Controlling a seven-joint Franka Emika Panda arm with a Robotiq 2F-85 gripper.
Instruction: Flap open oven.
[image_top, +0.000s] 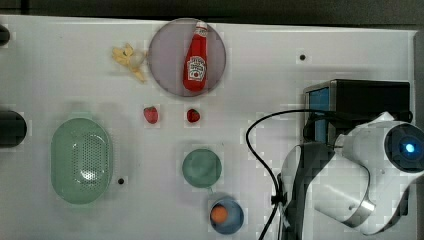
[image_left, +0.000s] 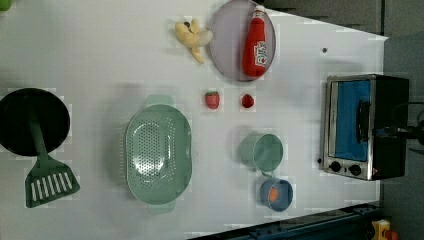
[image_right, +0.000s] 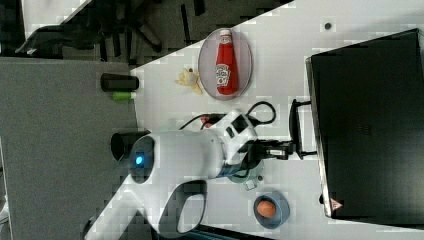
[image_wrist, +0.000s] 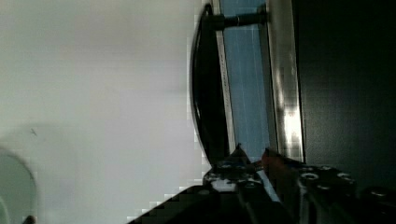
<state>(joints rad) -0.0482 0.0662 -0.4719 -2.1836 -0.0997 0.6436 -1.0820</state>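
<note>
**Tool at the oven door handle, jaws a narrow gap apart**

Closest to the wrist camera is the tool (image_wrist: 250, 163), its two dark fingertips standing a little apart right at the end of the dark bar handle (image_wrist: 205, 88) of the oven (image_wrist: 341, 84). One fingertip sits on the handle side and the other over the blue door glass. Whether the pads actually pinch the bar cannot be told, so the tool reads as nearly closed around or just beside the handle's end.

The right view shows the tool (image_right: 292, 147) reaching level from the white arm (image_right: 185, 155) to the handle (image_right: 295, 125), which stands off the front edge of the oven's broad black top (image_right: 370, 125). The flap door still looks shut against the frame.

The left view gives the oven's face: silver frame, blue door (image_left: 352, 120), and two black knobs (image_left: 345, 168) at the left view's lower end. In the top view the arm (image_top: 360, 170) covers most of the oven (image_top: 370, 100), at the top view's right.

On the white surface (image_top: 60, 65), well apart from the oven, lie a ketchup bottle (image_top: 196, 57) on a round plate (image_top: 165, 55), a peeled banana (image_top: 129, 59), two strawberries (image_top: 151, 114), a green colander (image_top: 81, 160), a green cup (image_top: 201, 168) and a blue bowl (image_top: 235, 220) holding an orange ball (image_top: 219, 213). The left view adds a green spatula (image_left: 47, 175) resting on a black pan (image_left: 15, 120). A black cable (image_top: 257, 150) loops between the cup and the arm.
</note>
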